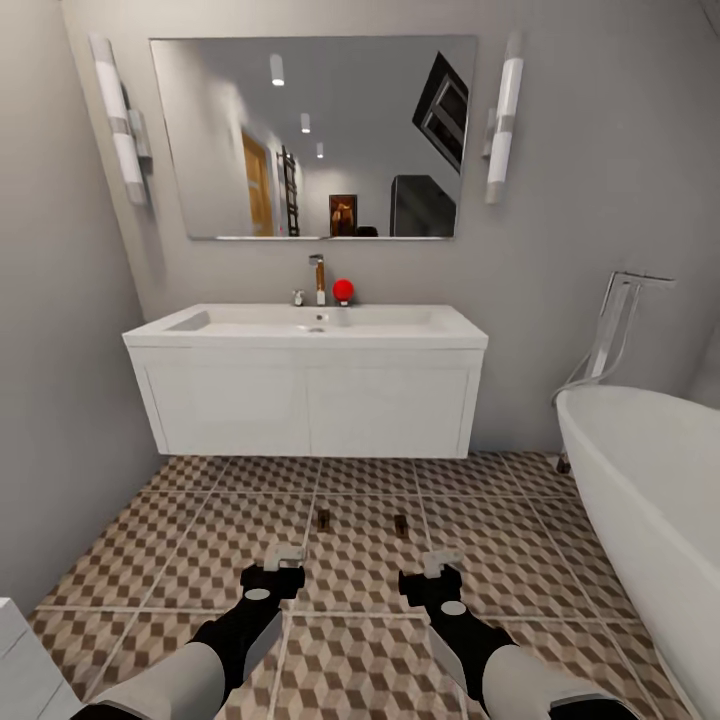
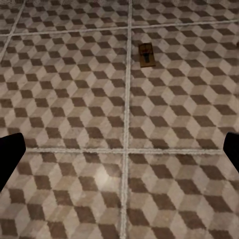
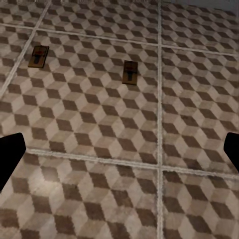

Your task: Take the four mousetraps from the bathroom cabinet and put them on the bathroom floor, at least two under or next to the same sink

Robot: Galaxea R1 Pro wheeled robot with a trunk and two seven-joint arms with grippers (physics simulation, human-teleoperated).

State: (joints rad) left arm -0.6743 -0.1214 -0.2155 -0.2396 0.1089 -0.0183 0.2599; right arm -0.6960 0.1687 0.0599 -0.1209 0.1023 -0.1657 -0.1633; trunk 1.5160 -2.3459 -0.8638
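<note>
Two mousetraps lie flat on the cube-patterned bathroom floor, a short way in front of the white sink and its vanity. My left gripper hovers open above the floor, just short of the left trap. Level with it, my right gripper is open too, short of the right trap; its wrist view also takes in the other trap. Nothing is between either pair of fingers. The cabinet is in view.
A white bathtub with a chrome floor tap fills the right side. Grey walls close in behind the vanity and on the left. A mirror hangs above the sink; a red ball sits by the faucet. A white object is at lower left.
</note>
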